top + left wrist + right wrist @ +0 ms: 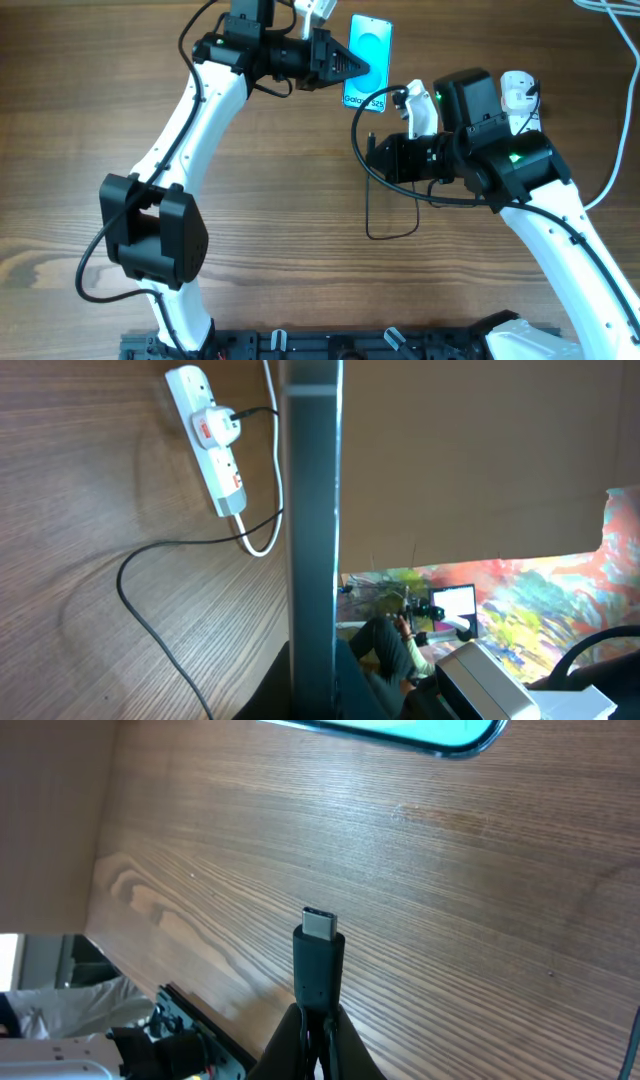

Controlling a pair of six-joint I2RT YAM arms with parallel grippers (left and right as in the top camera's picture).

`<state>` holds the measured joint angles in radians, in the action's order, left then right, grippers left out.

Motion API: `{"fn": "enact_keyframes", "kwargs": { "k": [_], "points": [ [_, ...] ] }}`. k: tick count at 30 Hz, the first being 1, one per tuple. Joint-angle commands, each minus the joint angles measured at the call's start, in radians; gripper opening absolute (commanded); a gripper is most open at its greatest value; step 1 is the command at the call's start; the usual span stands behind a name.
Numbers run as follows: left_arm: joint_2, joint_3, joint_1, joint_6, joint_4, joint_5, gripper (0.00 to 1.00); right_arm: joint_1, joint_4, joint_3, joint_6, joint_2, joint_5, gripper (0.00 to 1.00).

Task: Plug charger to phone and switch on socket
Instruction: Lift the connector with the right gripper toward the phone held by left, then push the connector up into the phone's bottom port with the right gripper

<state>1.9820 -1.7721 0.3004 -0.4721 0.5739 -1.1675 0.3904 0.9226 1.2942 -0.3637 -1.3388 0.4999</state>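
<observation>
Right pincer [318,1022] clenched on the thin black charger cable [368,215], its silver-tipped connector [320,924] aimed at the flat cyan-screened smartphone [368,45], which the left pincer [352,68] grips tilted at the far middle of the wooden desk [280,230]. A skewed approach could jam the tip beside the port or knock the phone loose. The white oblong power strip [207,440] lies far right.
</observation>
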Motion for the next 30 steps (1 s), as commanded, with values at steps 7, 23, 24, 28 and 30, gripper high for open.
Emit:
{"fn": "enact_keyframes", "kwargs": {
  "k": [7,23,24,28,30],
  "points": [
    [-0.024,-0.008,0.029,0.062,-0.053,-0.069,0.04,0.005,-0.026,0.017,-0.055,-0.032,-0.013,0.04],
    [-0.024,-0.008,0.069,0.125,-0.046,-0.042,0.04,0.005,-0.041,0.017,-0.084,-0.032,-0.172,0.04],
    [-0.024,-0.008,0.069,0.125,-0.046,-0.042,0.04,0.005,-0.044,0.017,-0.082,-0.032,-0.172,0.04],
    [-0.024,-0.008,0.069,0.125,-0.046,-0.04,0.04,0.005,-0.05,0.017,-0.081,-0.032,-0.168,0.05],
    [-0.024,-0.008,0.069,0.125,-0.046,-0.011,0.04,0.005,-0.048,0.017,-0.08,-0.032,-0.143,0.04]
  ]
}}
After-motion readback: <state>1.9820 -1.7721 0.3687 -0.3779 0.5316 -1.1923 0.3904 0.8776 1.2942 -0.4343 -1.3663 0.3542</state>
